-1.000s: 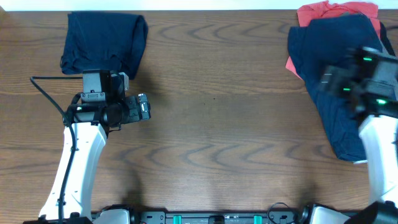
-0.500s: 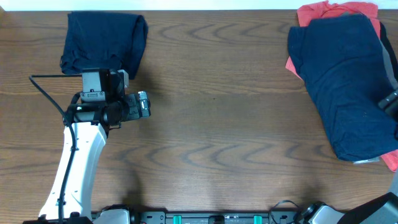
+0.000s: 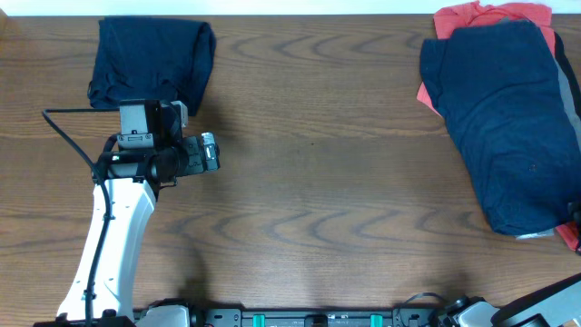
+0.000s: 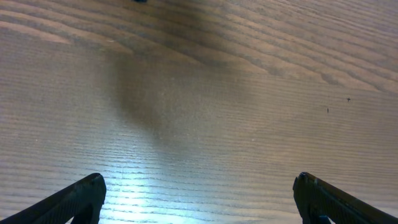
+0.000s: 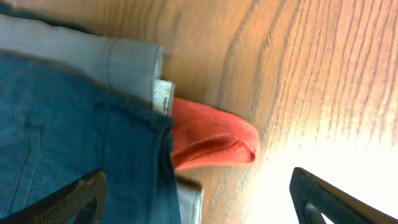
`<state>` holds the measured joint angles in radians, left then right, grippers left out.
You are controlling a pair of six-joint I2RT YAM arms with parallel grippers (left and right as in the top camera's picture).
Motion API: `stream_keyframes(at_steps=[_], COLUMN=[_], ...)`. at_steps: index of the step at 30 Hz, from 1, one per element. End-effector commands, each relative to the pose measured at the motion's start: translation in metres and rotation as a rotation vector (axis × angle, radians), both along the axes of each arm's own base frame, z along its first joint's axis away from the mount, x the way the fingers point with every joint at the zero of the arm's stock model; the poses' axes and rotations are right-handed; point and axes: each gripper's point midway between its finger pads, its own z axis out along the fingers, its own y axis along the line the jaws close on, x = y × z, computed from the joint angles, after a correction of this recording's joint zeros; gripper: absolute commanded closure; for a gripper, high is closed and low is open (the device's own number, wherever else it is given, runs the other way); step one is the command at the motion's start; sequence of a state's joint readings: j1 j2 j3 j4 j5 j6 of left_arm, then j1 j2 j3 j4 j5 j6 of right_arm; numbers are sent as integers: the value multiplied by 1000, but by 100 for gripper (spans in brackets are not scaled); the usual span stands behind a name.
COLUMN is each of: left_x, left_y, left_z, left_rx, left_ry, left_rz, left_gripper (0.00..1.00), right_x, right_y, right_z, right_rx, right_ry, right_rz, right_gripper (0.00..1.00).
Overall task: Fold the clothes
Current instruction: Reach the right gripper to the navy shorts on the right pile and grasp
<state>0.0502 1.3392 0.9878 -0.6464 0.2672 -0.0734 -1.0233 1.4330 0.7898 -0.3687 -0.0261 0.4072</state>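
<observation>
1. Left gripper (image 4: 199, 190): jaws spread wide in the left wrist view, one finger (image 4: 81, 196) at each lower corner; it holds nothing, and we see only the bare wooden table (image 4: 236, 93) under it.
2. Right gripper (image 5: 199, 186): also spread wide and holding nothing; it hovers over the edge of the clothes pile; we cannot make it out in the overhead view.
3. Folded navy garment (image 3: 152, 62): lies at the table's far left corner, just beyond the left arm (image 3: 113, 227); neither gripper touches it.
4. Unfolded pile at the far right: navy garment (image 3: 504, 118) on top, spread out; red garment (image 3: 490, 16) pokes out beneath it at the far edge; grey garment (image 3: 570, 86) shows as a strip along the right edge.
5. Right wrist view: the navy hem (image 5: 68, 137) overlaps the red fold (image 5: 211, 140); grey cloth (image 5: 93, 53) lies beside them; the red tip sticks out onto bare wood.
</observation>
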Motion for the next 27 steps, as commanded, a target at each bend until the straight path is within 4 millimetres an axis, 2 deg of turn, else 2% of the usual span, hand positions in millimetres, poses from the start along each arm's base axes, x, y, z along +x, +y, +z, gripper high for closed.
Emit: stream_keyframes(at_steps=[1,5,10,13,17,23,26,27], left_x=[5,5,5,6,8,11,11,11], left_y=[-3,-3,-3,-3,-3,-3,-3,-3], left_z=[7,6,6,6,7,9,9,9], left_rx=[-5,-5,-5,-5,-4,-6,-6,-6], left_ry=[-21,-21,-21,-25,-33,-45,-45,-45], left_rz=[-20,-20,-20,-20,-20,-17,-17,-17], left_gripper=[2,2,2,2,2,2,2,2], right_x=[1,11,21,28,42,58,63,64], right_y=[-3,-8,-18,-17,-15,-13,-11,-9], right_z=[-4,-8,-16,-28,-33,-26,-25,-25], right_rx=[-6,-35,-51,-19,0,-18,-27,-28], right_ry=[-50,-101,-129,-145,-198,-246,-243,-241], right_rz=[-37,-16,-4,16,62,112,137,145], right_gripper=[7,9,27,35,49,58,71,80])
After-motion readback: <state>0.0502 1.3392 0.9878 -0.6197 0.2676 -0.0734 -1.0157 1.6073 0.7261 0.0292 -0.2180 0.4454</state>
